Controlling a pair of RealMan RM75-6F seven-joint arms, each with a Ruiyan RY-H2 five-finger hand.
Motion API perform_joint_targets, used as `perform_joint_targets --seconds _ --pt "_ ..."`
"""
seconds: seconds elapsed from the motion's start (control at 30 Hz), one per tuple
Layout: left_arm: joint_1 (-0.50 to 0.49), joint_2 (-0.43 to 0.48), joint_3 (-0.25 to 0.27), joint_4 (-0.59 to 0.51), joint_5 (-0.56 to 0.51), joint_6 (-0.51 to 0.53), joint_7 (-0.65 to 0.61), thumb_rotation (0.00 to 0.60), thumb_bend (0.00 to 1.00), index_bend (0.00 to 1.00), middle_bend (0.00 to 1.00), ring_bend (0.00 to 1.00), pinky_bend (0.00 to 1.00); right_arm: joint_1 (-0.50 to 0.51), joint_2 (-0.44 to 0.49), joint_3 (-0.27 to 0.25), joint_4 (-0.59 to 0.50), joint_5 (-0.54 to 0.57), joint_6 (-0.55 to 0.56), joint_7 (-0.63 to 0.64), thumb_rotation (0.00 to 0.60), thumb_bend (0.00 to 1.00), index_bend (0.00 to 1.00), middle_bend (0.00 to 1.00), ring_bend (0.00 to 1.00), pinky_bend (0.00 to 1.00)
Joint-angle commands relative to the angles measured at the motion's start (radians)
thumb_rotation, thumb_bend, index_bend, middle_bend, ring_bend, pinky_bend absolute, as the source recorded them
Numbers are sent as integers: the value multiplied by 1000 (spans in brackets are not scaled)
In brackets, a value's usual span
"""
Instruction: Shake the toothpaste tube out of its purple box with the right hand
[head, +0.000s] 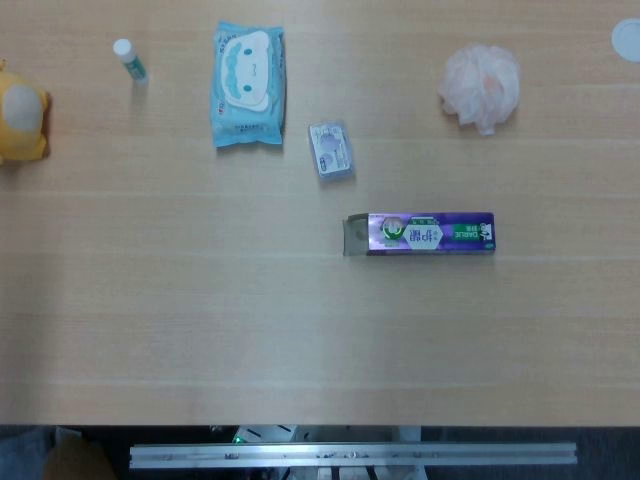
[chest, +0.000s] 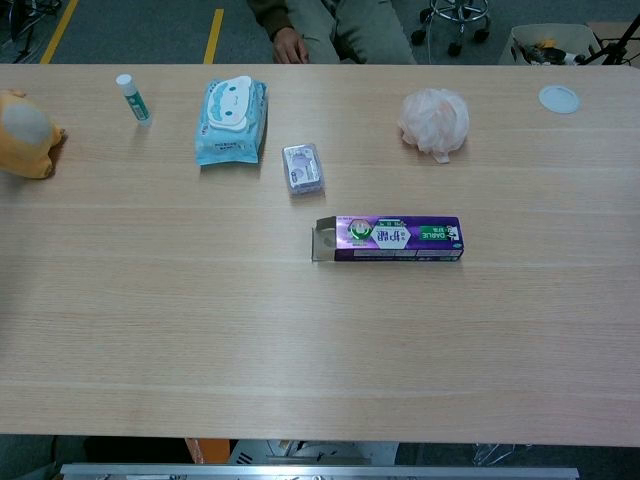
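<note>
Lying flat on wooden table (chest: 200, 320) — purple box (chest: 398, 238), flap open

Laboratory or workshop setting.
Wooden table (chest: 150, 330) on a grey floor with yellow floor tape (chest: 214, 30), a wheeled stool base (chest: 455, 20), a seated person (chest: 330, 28).

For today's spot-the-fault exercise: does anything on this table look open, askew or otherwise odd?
Only one thing stands out: the purple toothpaste box lies flat on the table with its left end flap hanging open. Whether the tube is inside cannot be seen. The wet wipes pack and bath pouf look undisturbed.
</note>
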Motion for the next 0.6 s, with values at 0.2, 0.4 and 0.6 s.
perform_joint_targets --seconds 0.2,0.4,0.6 --pt "4 0 3 1 6 7 -5 600 246 69 93 159 173 0 6 -6 -4 -1 -8 13 600 26 215 333 295 422" --pt "5 5 2 -3 9 10 -8 600 246 69 93 159 173 23 22 -6 -29 -26 -30 17 600 27 215 333 295 422" --pt "4 5 8 -14 22 7 0 600 246 69 93 159 173 73 29 -12 -61 -63 -95 18 600 26 215 333 295 422"
